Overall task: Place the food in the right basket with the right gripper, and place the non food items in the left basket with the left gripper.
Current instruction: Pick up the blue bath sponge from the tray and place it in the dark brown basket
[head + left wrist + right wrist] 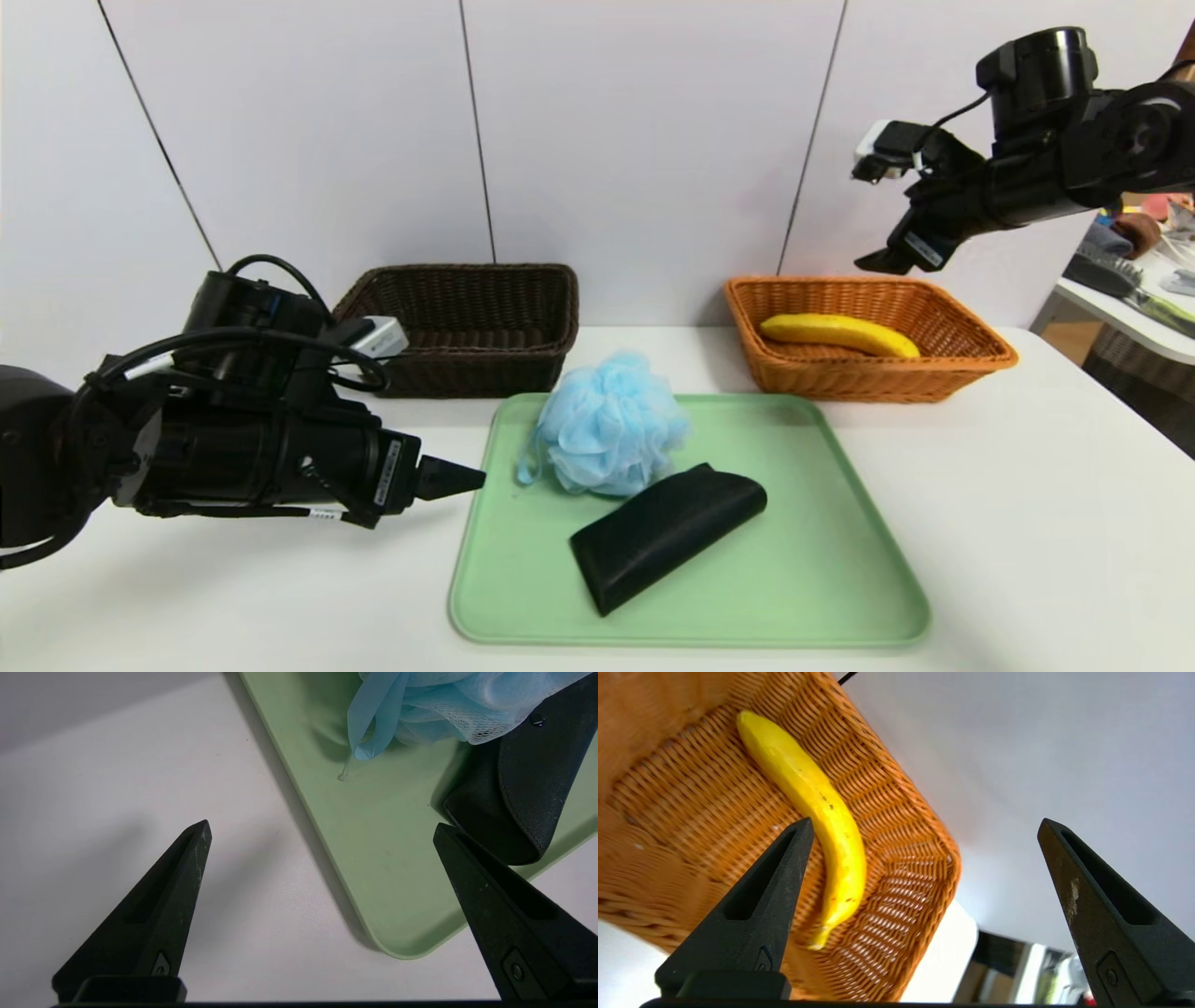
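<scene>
The yellow banana (838,334) (812,812) lies inside the orange right basket (971,359) (906,812). High above that basket's far right side hangs my right gripper (878,259) (924,828), open and empty. The light-blue bath puff (609,425) (448,704) and the black wedge case (667,534) (523,788) rest on the green tray (803,579) (383,835). My left gripper (457,478) (322,830) hovers low at the tray's left edge, open and empty, pointing at the puff. The dark brown left basket (471,327) stands at the back left.
A white table (1027,523) carries everything, with a white panelled wall behind. Beyond the table's right edge is a second surface with clutter (1139,271). The tray sits front and centre between the two arms.
</scene>
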You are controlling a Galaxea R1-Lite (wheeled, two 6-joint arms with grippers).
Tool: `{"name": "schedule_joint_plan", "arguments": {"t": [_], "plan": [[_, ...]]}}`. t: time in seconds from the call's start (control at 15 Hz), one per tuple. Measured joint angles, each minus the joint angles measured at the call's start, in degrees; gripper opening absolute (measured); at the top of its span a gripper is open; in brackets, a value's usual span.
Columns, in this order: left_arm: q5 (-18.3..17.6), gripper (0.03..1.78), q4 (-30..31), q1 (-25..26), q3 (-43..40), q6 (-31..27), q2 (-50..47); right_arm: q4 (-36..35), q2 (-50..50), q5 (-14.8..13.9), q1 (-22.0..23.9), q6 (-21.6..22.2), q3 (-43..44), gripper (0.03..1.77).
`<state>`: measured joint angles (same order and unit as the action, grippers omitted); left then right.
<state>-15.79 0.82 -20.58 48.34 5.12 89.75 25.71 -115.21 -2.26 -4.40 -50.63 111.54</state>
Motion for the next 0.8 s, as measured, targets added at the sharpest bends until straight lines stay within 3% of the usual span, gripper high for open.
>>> {"name": "schedule_joint_plan", "arguments": {"t": [0.27, 0.8], "plan": [[-0.02, 1.69, -0.02, 0.00, -0.71, 0.06, -1.22, 3.67, 4.57, -0.28, -0.02, 12.70, -3.78, 1.68], [0.11, 1.69, 0.11, 0.02, -1.56, 3.72, -4.08, 3.72, 17.14, -0.50, 0.02, 39.28, -25.44, 1.69]]}}
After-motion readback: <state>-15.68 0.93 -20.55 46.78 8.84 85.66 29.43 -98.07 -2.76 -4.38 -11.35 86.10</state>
